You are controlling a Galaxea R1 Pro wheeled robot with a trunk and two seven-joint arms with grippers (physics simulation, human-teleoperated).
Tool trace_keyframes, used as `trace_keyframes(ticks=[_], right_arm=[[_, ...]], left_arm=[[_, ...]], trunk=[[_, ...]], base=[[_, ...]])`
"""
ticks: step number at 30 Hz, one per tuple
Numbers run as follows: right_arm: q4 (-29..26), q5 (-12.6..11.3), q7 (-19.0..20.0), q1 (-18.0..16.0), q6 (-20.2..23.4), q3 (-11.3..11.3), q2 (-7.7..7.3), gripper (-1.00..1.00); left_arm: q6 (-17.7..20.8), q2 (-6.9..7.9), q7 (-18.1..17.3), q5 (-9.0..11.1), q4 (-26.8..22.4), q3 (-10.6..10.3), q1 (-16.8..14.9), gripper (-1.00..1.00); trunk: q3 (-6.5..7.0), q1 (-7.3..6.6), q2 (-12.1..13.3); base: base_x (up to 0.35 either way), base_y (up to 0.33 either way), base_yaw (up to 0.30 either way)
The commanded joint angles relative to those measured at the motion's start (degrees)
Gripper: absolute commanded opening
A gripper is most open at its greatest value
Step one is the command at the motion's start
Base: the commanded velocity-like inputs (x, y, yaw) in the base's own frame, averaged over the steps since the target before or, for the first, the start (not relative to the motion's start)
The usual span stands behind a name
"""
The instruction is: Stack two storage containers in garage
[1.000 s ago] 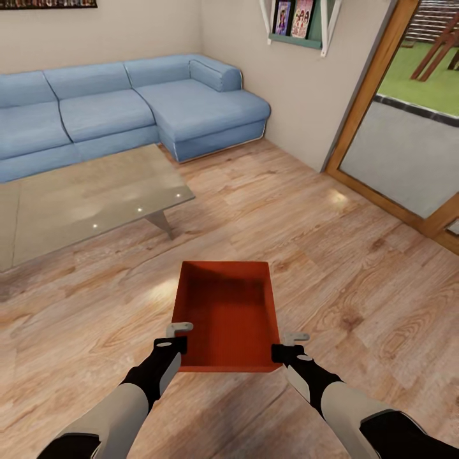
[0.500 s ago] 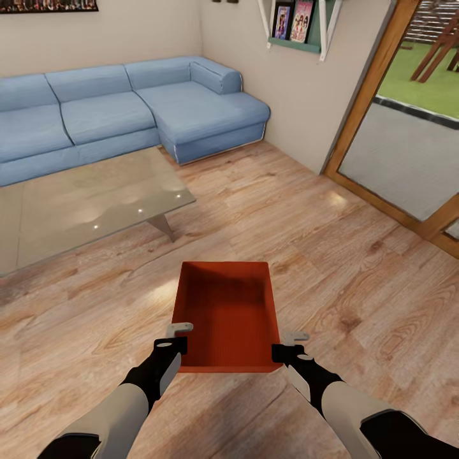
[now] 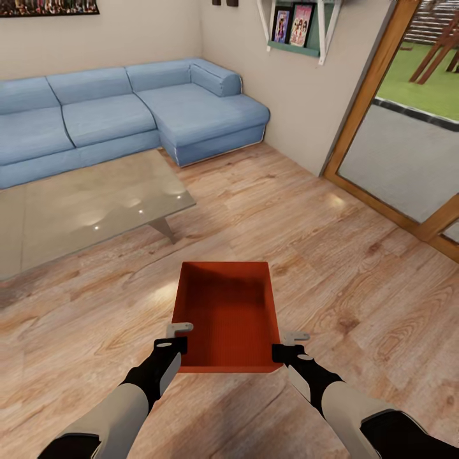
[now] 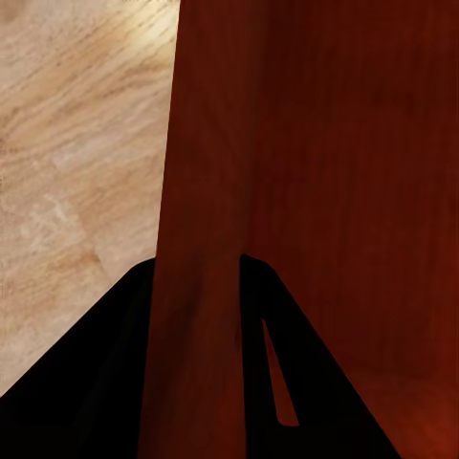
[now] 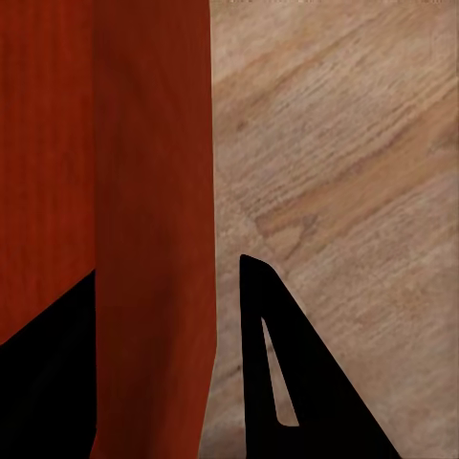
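One red-orange storage container (image 3: 226,312) hangs above the light wood-plank flooring of the living room, held at its near corners by both arms. My left gripper (image 3: 180,338) is shut on its left wall, and my right gripper (image 3: 287,344) is shut on its right wall. In the left wrist view the thin red wall (image 4: 206,191) runs between the dark fingers of the left gripper (image 4: 196,268). In the right wrist view the container wall (image 5: 153,143) likewise sits between the fingers of the right gripper (image 5: 167,273). The container is empty.
A blue sectional sofa (image 3: 127,115) lines the far wall, with a glass coffee table (image 3: 83,204) in front of it at the left. A wood-framed glass door (image 3: 366,108) stands at the right. A small wall shelf (image 3: 293,29) hangs above the corner.
The whole picture has slid slightly, with sofa and table a little lower in the frame, so the camera moved. The container stays held the same way between both grippers.
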Motion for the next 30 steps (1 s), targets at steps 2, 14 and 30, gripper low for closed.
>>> trace_keyframes(ticks=[2,14,30], right_arm=[[0.08,-0.6,-0.3,0.01,-0.25,0.27,0.0,-1.0],[0.08,-0.6,-0.38,0.01,-0.38,0.27,0.06,-1.0],[0.08,-0.52,-0.35,-0.04,-0.56,0.27,0.12,-1.0]], left_arm=[[0.36,0.06,0.31,-0.08,-0.19,0.36,-0.03,-1.0],[0.35,0.07,0.3,-0.08,-0.19,0.36,-0.03,-1.0],[0.35,0.03,0.32,-0.08,-0.26,0.36,-0.03,-1.0]], trunk=[[0.33,-0.45,0.8],[2.49,-3.08,5.61],[5.36,-6.6,12.03]], base=[[0.0,0.0,0.0],[0.0,0.0,0.0],[0.0,0.0,0.0]])
